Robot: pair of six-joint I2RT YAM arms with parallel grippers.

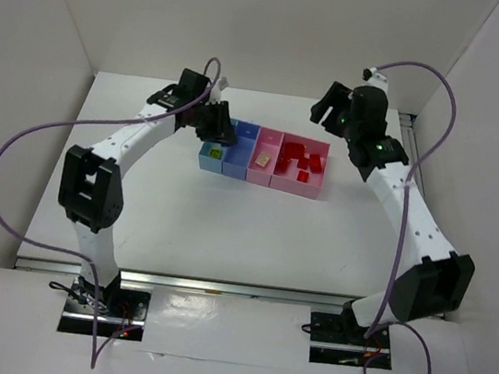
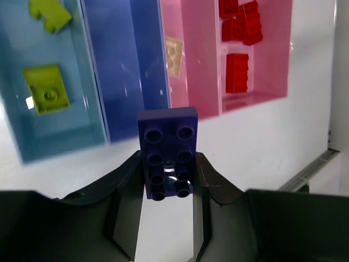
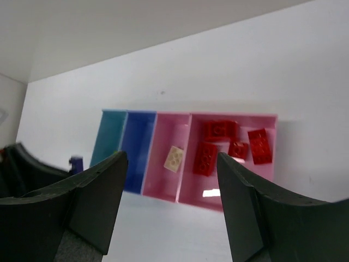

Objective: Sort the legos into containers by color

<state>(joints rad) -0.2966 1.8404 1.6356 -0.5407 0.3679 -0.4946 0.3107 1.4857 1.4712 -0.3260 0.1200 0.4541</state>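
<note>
Purple-blue lego [image 2: 167,153] sits clamped between the left jaws.

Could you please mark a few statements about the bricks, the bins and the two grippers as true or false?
1. The left gripper is shut on a purple-blue brick. True.
2. The right gripper holds a red brick. False: it is open and empty.
3. The red bricks lie in the wider pink bin. True.
4. The whitish brick lies in the light blue bin. False: it lies in the narrow pink bin; the light blue bin holds yellow-green bricks.
</note>
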